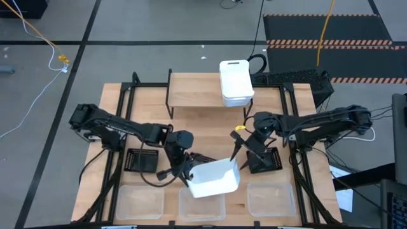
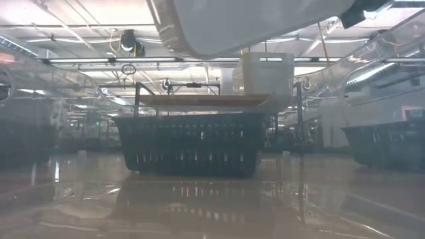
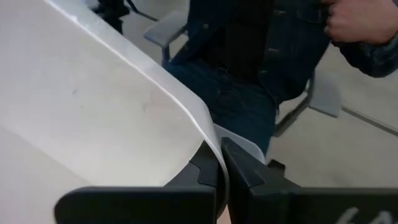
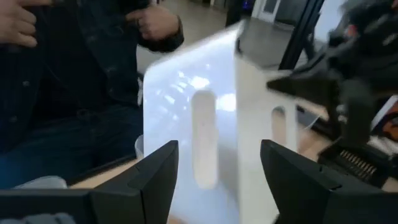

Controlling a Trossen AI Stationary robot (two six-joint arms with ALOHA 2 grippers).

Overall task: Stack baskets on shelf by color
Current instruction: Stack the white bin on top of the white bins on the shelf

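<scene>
Gripping white basket (image 1: 215,179) (no label)

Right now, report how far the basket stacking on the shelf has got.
Done: a stack of opaque white plastic baskets stands on the right end of the light-wood plank shelf.
In hand: the left gripper is shut on the rim of another white basket, lifted above the table; the right gripper is open beside it.
Left: the black mesh baskets and clear translucent plastic baskets sit on the table.
</scene>
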